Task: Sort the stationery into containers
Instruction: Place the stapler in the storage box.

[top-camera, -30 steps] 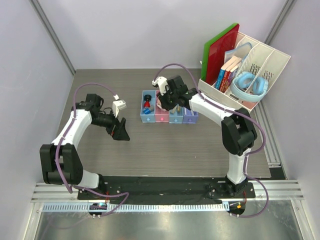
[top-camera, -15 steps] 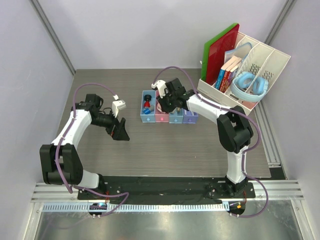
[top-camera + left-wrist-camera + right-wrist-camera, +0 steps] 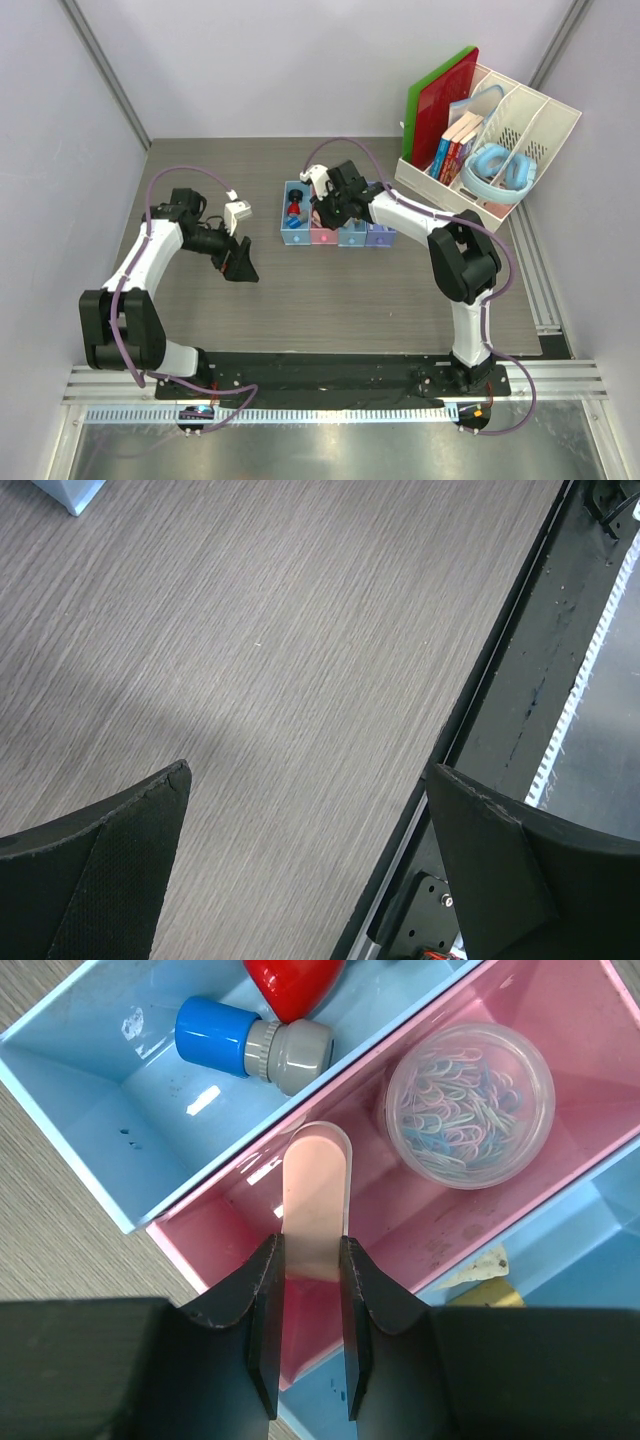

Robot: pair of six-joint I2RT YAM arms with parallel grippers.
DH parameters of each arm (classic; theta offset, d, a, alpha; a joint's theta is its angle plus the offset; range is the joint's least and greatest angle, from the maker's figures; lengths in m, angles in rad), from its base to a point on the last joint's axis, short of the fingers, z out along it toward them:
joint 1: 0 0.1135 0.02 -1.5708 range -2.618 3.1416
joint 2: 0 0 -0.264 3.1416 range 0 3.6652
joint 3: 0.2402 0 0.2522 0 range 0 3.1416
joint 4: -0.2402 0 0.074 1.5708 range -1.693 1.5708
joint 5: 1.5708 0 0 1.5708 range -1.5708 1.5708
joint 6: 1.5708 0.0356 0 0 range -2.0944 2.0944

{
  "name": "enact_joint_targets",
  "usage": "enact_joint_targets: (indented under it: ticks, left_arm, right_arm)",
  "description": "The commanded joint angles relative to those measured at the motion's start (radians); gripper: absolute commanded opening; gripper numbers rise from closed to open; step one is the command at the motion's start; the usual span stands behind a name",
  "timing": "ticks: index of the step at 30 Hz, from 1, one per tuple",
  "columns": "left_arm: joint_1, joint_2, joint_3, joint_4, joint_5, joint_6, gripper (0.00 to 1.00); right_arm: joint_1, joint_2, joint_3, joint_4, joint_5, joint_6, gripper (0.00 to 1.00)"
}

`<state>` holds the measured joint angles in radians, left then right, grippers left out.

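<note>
Four small trays stand in a row: blue, pink, light blue, lavender. My right gripper hangs over the pink tray, shut on a flat pinkish piece with a rounded end, held just above the tray's near end. A round clear box of coloured paper clips sits in the pink tray. The blue tray holds a blue-capped grey cylinder and a red piece. A yellow piece lies in the light blue tray. My left gripper is open and empty, over bare table.
A big white slotted rack with books, red and green boards and light-blue headphones stands at the back right. The black base rail runs along the table's near edge. A tray corner shows in the left wrist view.
My right gripper has moved a little lower with the flat piece, settling over the pink tray. The left arm has not moved.
</note>
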<state>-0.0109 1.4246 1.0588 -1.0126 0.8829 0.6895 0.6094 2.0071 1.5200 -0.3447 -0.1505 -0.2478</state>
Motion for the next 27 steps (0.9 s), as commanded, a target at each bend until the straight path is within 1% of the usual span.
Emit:
enact_joint_targets:
  ticks: [1,10,11,15,17,19,27]
  left_arm:
    - [0.008,-0.032,-0.005,-0.015,0.03,0.019,1.0]
    - [0.008,-0.026,-0.002,-0.017,0.036,0.021,1.0]
    - [0.008,-0.026,-0.002,-0.02,0.037,0.024,1.0]
    - [0.008,-0.027,0.003,-0.024,0.039,0.027,1.0]
    - [0.006,-0.027,0.003,-0.026,0.037,0.028,1.0]
    - [0.008,-0.027,0.001,-0.029,0.039,0.03,1.0]
    - [0.008,-0.027,0.007,-0.037,0.041,0.038,1.0]
  right_arm:
    - [0.007,0.004,0.008,0.047,0.008,0.007,0.08]
    - [0.007,0.007,0.012,0.049,0.017,0.004,0.19]
    - [0.007,0.007,0.014,0.049,0.019,0.005,0.24]
    - [0.007,0.009,0.016,0.049,0.023,0.005,0.28]
    - [0.009,0.01,0.017,0.049,0.025,0.004,0.34]
    - [0.009,0.012,0.019,0.047,0.026,0.004,0.37]
    - [0.01,0.009,0.023,0.046,0.028,0.002,0.4]
